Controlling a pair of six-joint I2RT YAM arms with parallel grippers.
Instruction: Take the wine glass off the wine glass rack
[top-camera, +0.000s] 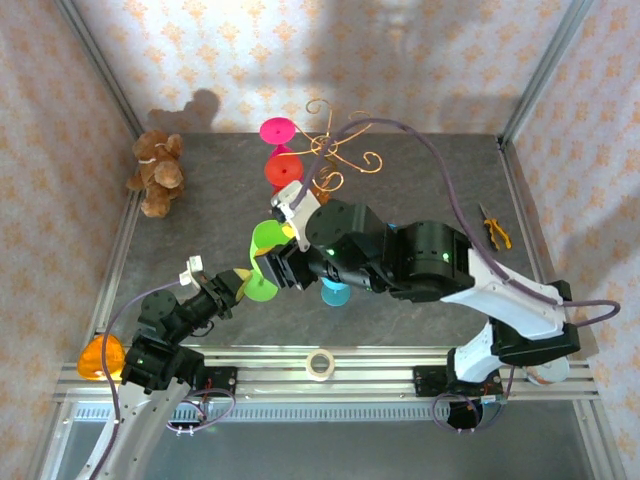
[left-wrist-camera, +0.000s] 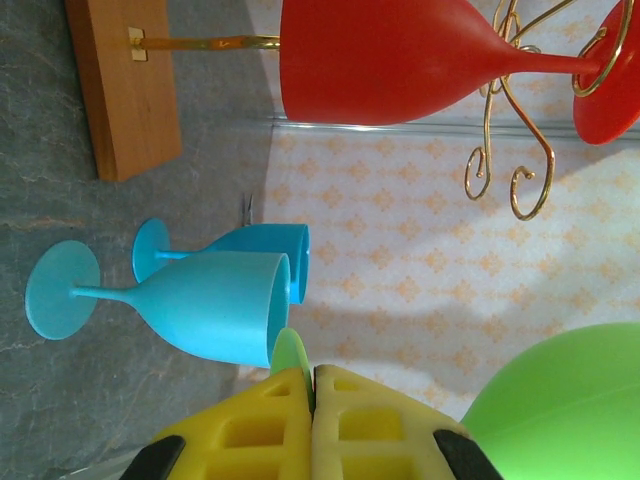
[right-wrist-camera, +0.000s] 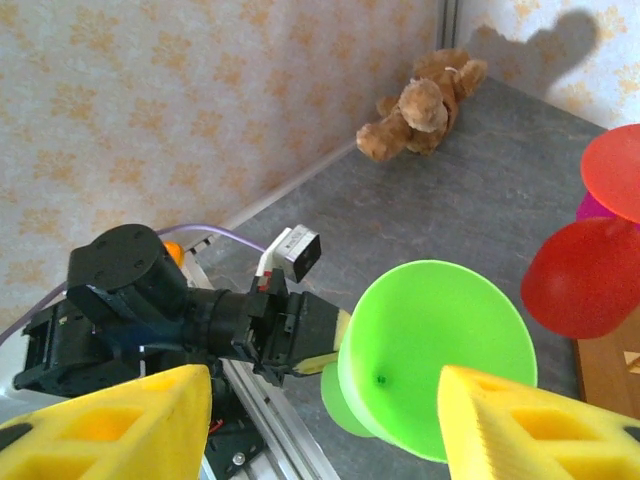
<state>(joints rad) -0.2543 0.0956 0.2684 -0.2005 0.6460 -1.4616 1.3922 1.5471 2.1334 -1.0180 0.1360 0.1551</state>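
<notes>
**Wine glass of lime-green plastic, off the copper-gold wire rack**

I see the left claw pressed together on the glass's thin foot. Its stem runs away toward the right claw, whose yellow fingers stand spread either side of the bowl. Left wrist shows the pinch; right wrist shows the bowl's open mouth.

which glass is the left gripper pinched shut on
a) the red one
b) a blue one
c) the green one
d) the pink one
c, the left gripper is closed on the thin foot of the green glass, whose rim edge sticks up between its yellow tips in the left wrist view.
</notes>
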